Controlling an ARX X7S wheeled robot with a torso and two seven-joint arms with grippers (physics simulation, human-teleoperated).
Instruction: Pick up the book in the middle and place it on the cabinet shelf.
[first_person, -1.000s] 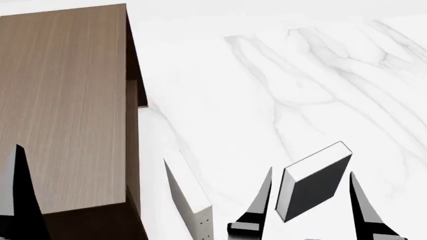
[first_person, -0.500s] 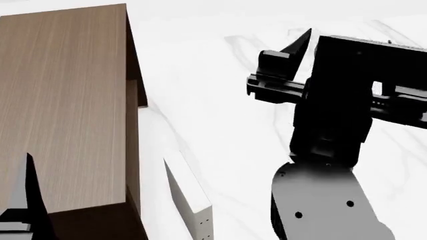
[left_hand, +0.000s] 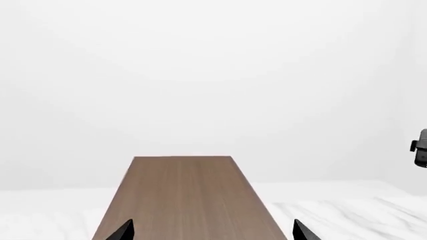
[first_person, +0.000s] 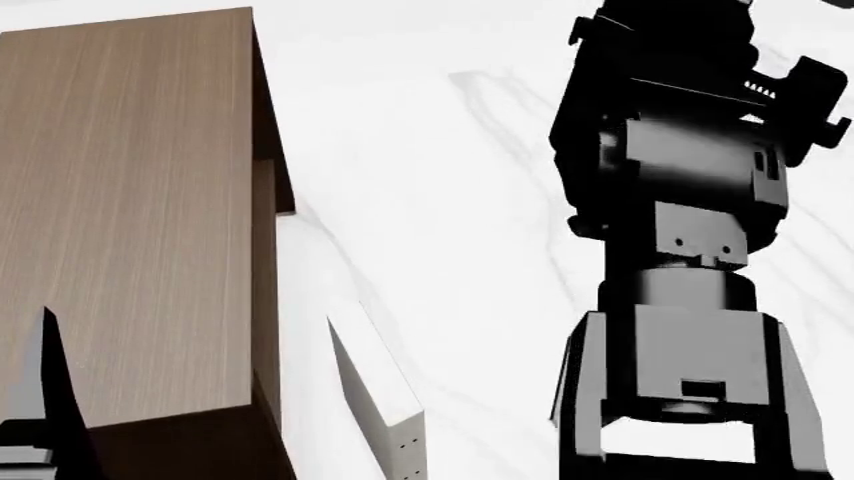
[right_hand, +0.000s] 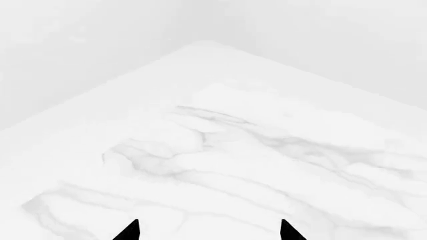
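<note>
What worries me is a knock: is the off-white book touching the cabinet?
Apart. The head view shows a strip of white marble surface between the off-white book and the cabinet side, along all that is in frame.

Right arm (first_person: 681, 250) fills the frame's right, hiding the table (first_person: 427, 200) behind. Cabinet (first_person: 127, 220) and cream book (first_person: 380, 400) are cropped at the edges.

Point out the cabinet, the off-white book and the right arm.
cabinet (first_person: 127, 200): head view, on its flat top.
off-white book (first_person: 380, 385): head view, on its upper face.
right arm (first_person: 681, 260): head view, on its grey wrist segment.
</note>
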